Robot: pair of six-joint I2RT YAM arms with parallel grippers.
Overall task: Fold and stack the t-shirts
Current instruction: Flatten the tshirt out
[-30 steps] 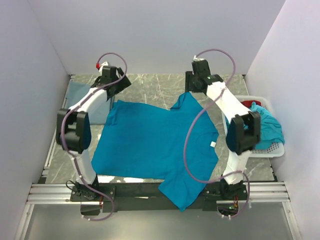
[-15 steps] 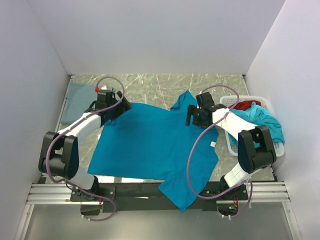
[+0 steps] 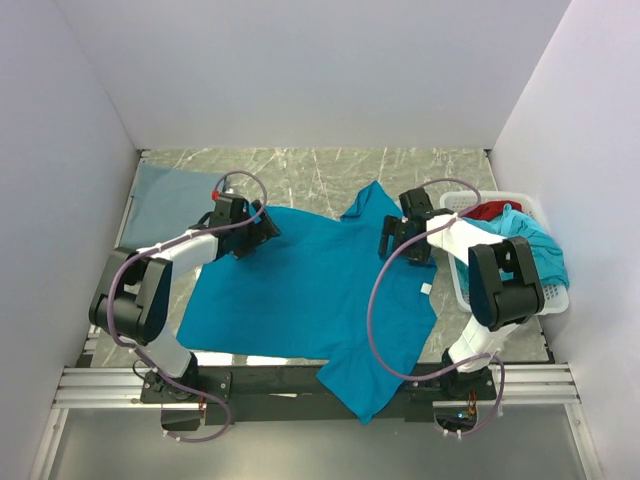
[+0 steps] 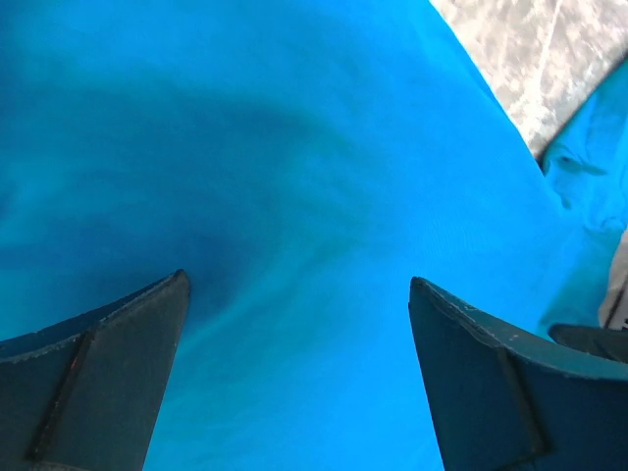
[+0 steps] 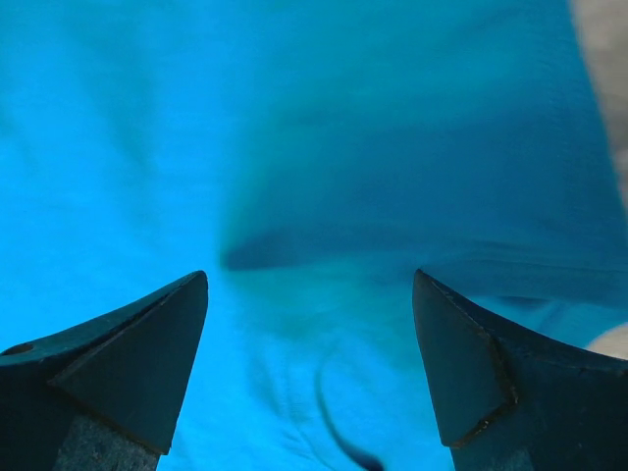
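**Task item.** A bright teal-blue cotton t-shirt lies spread flat across the middle of the grey marble-patterned worktop. Its neck is to the right, marked by a small white label, and its hem is to the left. One sleeve points to the far side. The other hangs over the near edge onto the black frame rail. We see no fold in it yet.

**Change over the last second.** Both arms have dropped from a high reach at the far side onto the shirt's far edge. The left gripper now sits over the far hem corner, having slid a little inward. The right gripper sits at the base of the far sleeve. The shirt's outline looks unchanged, so we judge that nothing has been pulled yet.

**Gripper state.** In both wrist views the dark fingers stand wide apart, with unbroken teal cloth filling the gap. Neither gripper is clamped on anything. We cannot tell whether the tips touch the cloth.

**Reading.** We take this as the approach to a two-point pinch of the far edge, ahead of a first fold toward the near side. Both grippers would need to catch the fabric together, or the edge will skew.

**Surroundings.**
- A duller grey-blue shirt lies flat at the far left. The left arm hides whether it touches the teal one.
- A white perforated plastic basket at the right holds a crumpled teal shirt and a red shirt, so most of the task remains.
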